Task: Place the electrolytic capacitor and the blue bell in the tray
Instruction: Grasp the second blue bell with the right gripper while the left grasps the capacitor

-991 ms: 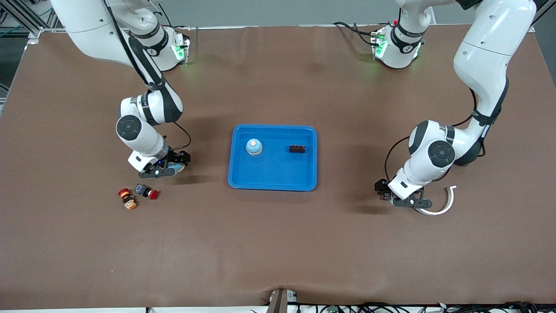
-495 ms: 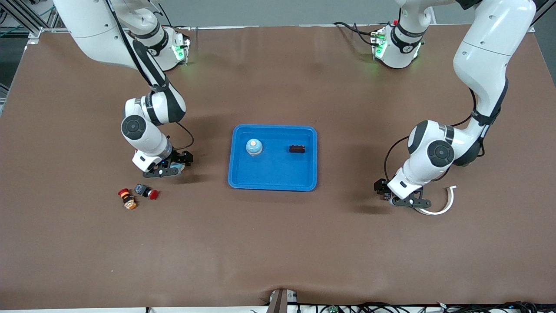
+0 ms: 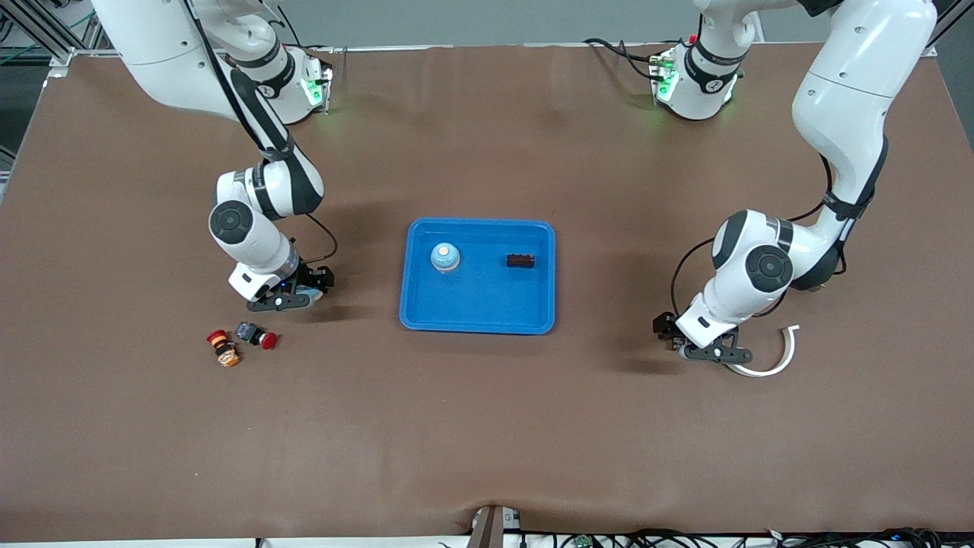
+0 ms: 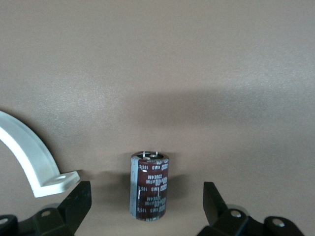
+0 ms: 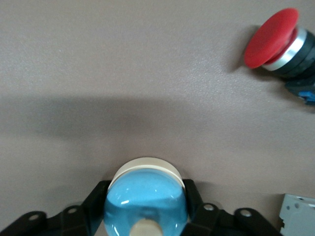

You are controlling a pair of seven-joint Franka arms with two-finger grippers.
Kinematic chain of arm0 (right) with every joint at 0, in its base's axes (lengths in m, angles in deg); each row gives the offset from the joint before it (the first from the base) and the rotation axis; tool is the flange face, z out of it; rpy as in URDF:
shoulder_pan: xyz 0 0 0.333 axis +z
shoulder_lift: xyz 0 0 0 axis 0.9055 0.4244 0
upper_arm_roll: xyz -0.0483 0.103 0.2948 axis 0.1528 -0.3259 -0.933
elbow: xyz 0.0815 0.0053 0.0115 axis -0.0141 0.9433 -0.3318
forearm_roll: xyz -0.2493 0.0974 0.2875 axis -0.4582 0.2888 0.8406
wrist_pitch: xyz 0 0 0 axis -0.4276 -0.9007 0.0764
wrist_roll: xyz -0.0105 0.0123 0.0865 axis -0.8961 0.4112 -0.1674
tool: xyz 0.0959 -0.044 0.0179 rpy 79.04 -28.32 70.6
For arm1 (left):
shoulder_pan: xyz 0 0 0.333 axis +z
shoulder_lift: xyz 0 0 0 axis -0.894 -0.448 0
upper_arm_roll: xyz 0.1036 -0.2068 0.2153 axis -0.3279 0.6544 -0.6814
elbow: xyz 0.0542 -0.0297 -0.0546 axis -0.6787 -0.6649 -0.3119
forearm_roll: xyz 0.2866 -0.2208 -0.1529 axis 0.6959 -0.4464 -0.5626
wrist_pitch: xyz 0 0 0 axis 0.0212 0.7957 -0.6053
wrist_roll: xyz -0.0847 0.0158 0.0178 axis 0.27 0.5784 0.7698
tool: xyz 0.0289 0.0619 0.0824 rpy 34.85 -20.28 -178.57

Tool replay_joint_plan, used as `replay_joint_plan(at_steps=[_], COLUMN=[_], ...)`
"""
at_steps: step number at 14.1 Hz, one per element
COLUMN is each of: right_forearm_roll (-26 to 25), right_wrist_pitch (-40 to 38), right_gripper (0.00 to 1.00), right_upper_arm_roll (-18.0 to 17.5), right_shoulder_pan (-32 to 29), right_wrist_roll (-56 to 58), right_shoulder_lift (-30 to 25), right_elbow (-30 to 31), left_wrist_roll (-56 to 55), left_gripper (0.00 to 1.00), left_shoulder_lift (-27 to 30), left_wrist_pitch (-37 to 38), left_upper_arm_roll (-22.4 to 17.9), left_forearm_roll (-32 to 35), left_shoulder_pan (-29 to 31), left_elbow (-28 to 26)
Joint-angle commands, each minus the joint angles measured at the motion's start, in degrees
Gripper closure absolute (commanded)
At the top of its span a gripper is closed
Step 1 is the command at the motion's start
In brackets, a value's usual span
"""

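Observation:
The blue tray (image 3: 478, 320) lies mid-table and holds a blue bell (image 3: 444, 257) and a dark capacitor (image 3: 520, 261). My right gripper (image 3: 291, 297) is low over the table, beside the tray toward the right arm's end. It is closing on a second blue bell (image 5: 146, 206) with a white base, fingers (image 5: 96, 194) on both sides. My left gripper (image 3: 711, 352) is low over the table toward the left arm's end. It is open, and a dark brown electrolytic capacitor (image 4: 149, 187) stands between its fingers (image 4: 75, 204), touching neither.
A red push button (image 3: 259, 336) and an orange-red button (image 3: 222, 348) lie near my right gripper, nearer to the front camera; the red one also shows in the right wrist view (image 5: 275, 42). A white curved bracket (image 3: 775, 359) lies beside my left gripper and shows in its wrist view (image 4: 29, 157).
My right gripper came down slightly over the bell. My left gripper edged a little toward the tray. The things in the tray have not moved.

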Motion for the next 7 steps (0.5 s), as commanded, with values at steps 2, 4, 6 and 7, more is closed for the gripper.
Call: replay_joint_plan(at_steps=[2, 4, 6, 7], right_forearm_roll=[0.73, 0.73, 0.81, 0.81], right_wrist_pitch=[0.18, 0.01, -2.79, -5.77], right_gripper=[0.70, 0.70, 0.70, 0.70], right_upper_arm_roll=[-0.46, -0.55, -0.73, -1.08], right_shoulder_pan=[-0.82, -0.73, -0.12, -0.11], right_wrist_roll=[0.23, -0.12, -0.39, -0.82], right_shoulder_lift=[-0.10, -0.19, -1.15, -2.02], right_elbow=[0.48, 0.40, -0.21, -1.18], left_wrist_roll=[-2.73, -2.73, -2.90, -3.25], left_gripper=[0.49, 0.87, 1.00, 1.00], left_shoulder_lift=[0.76, 0.50, 0.50, 0.50], left_wrist_pitch=[-0.40, -0.39, -0.39, -0.39], left_upper_arm_roll=[0.15, 0.15, 0.15, 0.06], left_forearm_roll=[1.49, 1.57, 1.92, 1.93], left_shoulder_pan=[-0.41, -0.50, -0.50, -0.50], left_elbow=[-0.67, -0.59, -0.59, -0.59])
